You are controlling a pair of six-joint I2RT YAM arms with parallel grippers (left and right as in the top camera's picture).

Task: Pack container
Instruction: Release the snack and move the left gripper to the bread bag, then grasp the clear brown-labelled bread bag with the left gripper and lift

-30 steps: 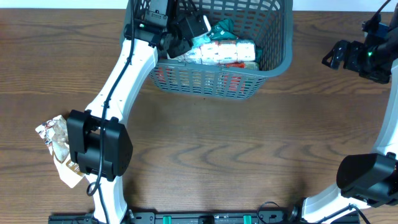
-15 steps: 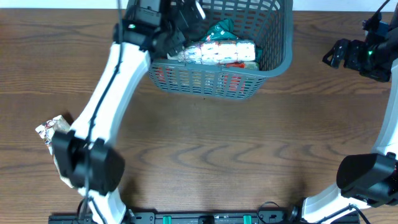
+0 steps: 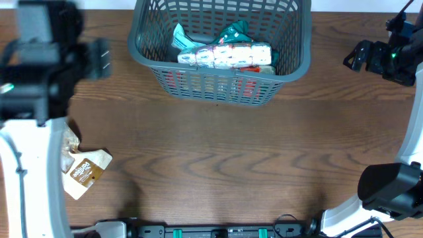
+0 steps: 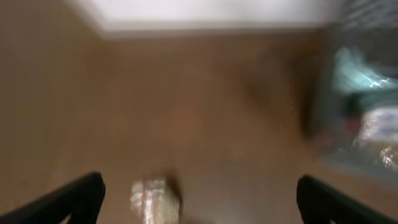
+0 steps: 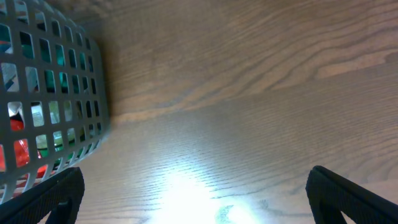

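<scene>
The container [image 3: 291, 73], a dark grey lattice basket, stands at the back middle of the table and holds several packets, among them a white patterned one [image 3: 231, 54] and a teal one [image 3: 234, 30]. My left arm [image 3: 39, 73] is a blur high over the table's left side, well left of the container. In the left wrist view my left gripper [image 4: 199, 196] is open with bare table between its fingers [image 4: 78, 196], and a blurred packet [image 4: 152, 199] lies below. My right gripper [image 5: 202, 193] is open above bare wood, right of the container [image 5: 43, 93].
A crinkly packet [image 3: 69, 142] lies on the table at the left, near the left arm's base. The right gripper [image 3: 351, 61] hovers at the far right, clear of the basket.
The left gripper opened over the basket's left end, leaving a packet inside, then swung out to the left and upward. The right arm has not moved.
</scene>
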